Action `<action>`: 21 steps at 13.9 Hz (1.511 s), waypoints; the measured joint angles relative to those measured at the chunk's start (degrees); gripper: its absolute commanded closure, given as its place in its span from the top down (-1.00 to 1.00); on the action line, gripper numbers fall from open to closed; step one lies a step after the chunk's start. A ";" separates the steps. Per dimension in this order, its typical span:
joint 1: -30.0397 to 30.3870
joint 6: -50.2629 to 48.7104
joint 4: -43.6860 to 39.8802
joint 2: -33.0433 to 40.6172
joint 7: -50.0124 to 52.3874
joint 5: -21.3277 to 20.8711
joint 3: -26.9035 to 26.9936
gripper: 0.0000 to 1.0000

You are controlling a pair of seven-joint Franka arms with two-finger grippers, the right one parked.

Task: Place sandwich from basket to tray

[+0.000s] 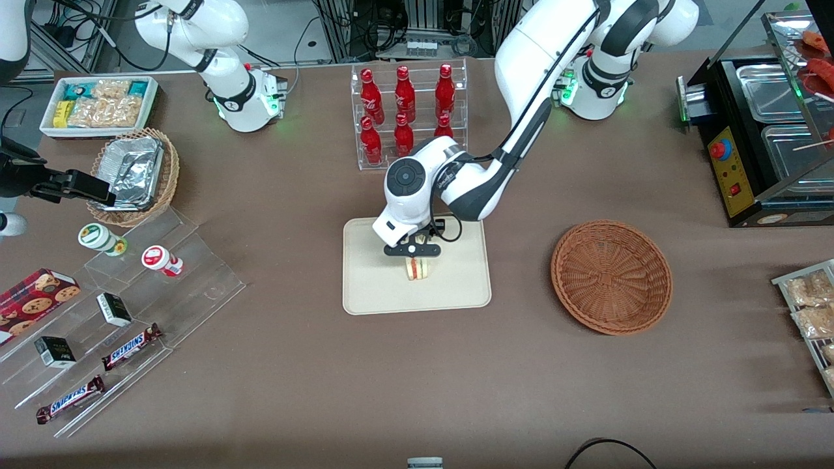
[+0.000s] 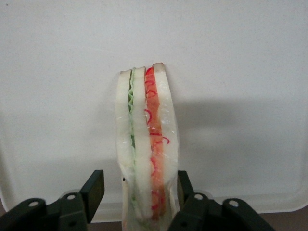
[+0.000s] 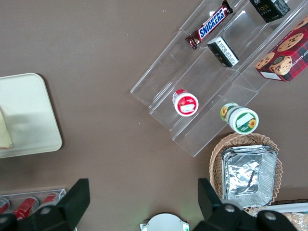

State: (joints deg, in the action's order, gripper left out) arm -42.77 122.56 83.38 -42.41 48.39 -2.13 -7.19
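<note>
Left gripper (image 1: pixel 414 251) is hovering low over the tray (image 1: pixel 365 286), its fingers (image 2: pixel 94 187) spread apart and flanking the sandwich (image 1: pixel 417 268) without pinching it. Sandwich is standing on edge on the tray, filling stripe facing up. Basket (image 1: pixel 611 276) is sitting toward the working arm's end, well apart from the tray

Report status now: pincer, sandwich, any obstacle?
Pincer above tray, open around sandwich. Sandwich on tray. Basket empty. No obstacle.
</note>
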 measured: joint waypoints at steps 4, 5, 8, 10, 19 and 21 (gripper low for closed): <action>0.28 -3.48 -1.57 5.22 0.74 0.01 0.89 0.98; 0.27 -4.51 -1.77 7.36 1.67 0.01 1.63 0.98; 0.34 -9.51 -1.95 14.44 3.66 0.02 5.65 0.98; 0.44 -14.11 -1.92 18.91 3.63 0.05 9.27 0.98; 0.90 -29.61 -1.35 29.78 -21.72 5.61 31.10 0.99; 0.98 -30.76 -1.17 30.29 -24.76 5.72 34.51 0.99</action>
State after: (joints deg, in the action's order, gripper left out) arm -41.80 91.80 82.21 -12.13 23.63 3.59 27.32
